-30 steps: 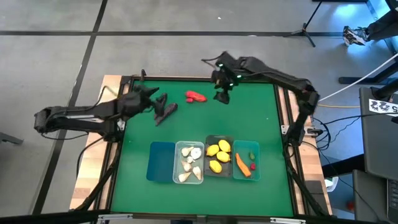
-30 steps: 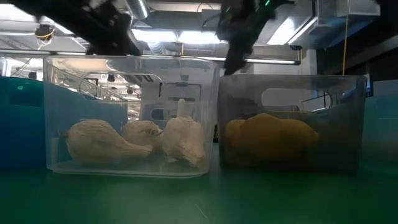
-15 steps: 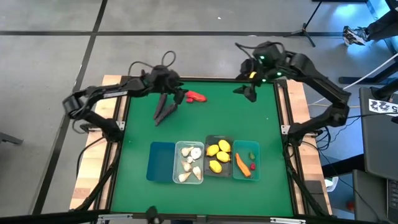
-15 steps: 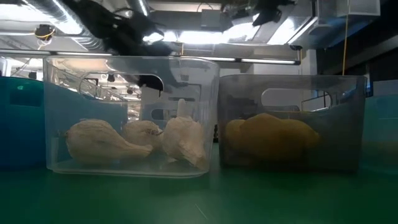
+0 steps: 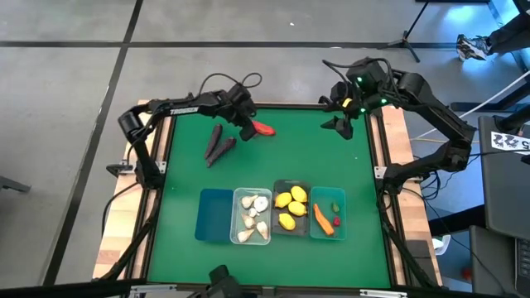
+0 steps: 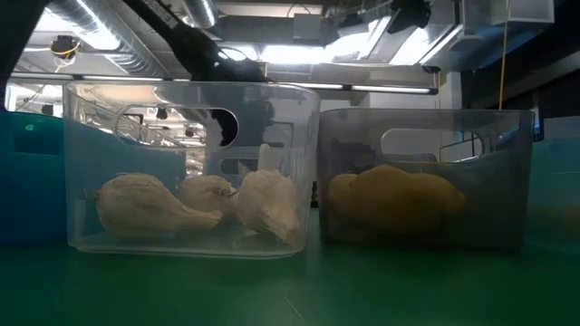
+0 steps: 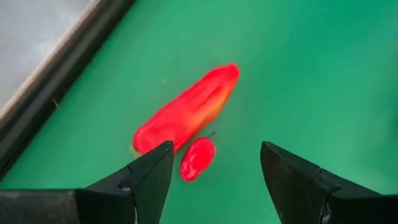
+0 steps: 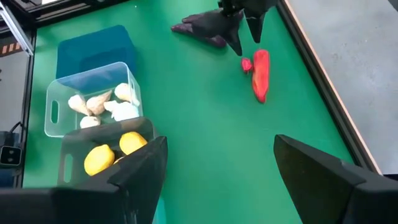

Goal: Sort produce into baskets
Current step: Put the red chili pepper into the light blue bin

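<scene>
I see a long red pepper (image 7: 189, 112) with a small round red piece (image 7: 197, 157) touching it, still unsorted on the green table (image 5: 348, 178) beyond the row of baskets, two dark purple pieces (image 5: 219, 143) just beside. My left gripper (image 5: 247, 128) hangs over the pepper, jaws spread and empty, apparently lining up a pick. My right gripper (image 5: 339, 122), also released, waits farther from the pepper. The blue basket (image 5: 214, 215) is empty; the clear basket (image 5: 252, 216) holds garlic; the dark grey basket (image 5: 291, 207), lemons; the teal basket (image 5: 329, 213), orange and red pieces.

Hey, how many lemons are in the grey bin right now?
4, all in the grey bin: one lemon toward the far end, one beside it, one in the middle, one toward the near end. Another could be hidden underneath.
</scene>
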`<state>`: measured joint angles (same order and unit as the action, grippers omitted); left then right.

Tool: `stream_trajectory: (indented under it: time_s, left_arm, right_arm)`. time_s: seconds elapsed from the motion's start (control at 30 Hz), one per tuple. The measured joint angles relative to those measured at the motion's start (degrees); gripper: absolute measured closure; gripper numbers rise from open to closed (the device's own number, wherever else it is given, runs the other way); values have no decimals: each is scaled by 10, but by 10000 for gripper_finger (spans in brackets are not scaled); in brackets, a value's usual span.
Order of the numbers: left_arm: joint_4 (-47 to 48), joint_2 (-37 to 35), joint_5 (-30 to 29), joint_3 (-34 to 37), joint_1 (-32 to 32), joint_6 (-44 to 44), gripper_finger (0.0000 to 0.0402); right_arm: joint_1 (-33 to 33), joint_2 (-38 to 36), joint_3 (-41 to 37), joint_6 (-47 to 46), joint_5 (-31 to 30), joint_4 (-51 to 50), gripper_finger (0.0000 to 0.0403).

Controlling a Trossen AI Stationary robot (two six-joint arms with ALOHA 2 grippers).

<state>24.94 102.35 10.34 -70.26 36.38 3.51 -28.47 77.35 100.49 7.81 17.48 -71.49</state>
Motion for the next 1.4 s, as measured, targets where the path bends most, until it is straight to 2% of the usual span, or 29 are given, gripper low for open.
stream_trajectory:
  time_s: [0.2,0.5,0.9,1.07,1.2,1.4]
  left_arm:
    - [34,29,-3,-17,0,24,164]
    - [31,65,-7,-17,-14,68,164]
    - [3,111,-78,-17,-39,142,164]
    - [-5,110,-80,-17,-40,147,165]
    - [-3,110,-80,-17,-41,149,187]
    - [-4,111,-80,-17,-41,149,247]
  right_arm:
    - [0,1,0,0,1,-9,111]
    - [0,1,0,3,1,-22,111]
    - [0,1,0,4,1,-57,111]
    - [0,1,0,4,1,-65,111]
    - [0,1,0,4,2,-65,111]
    - [0,1,0,4,2,-66,111]
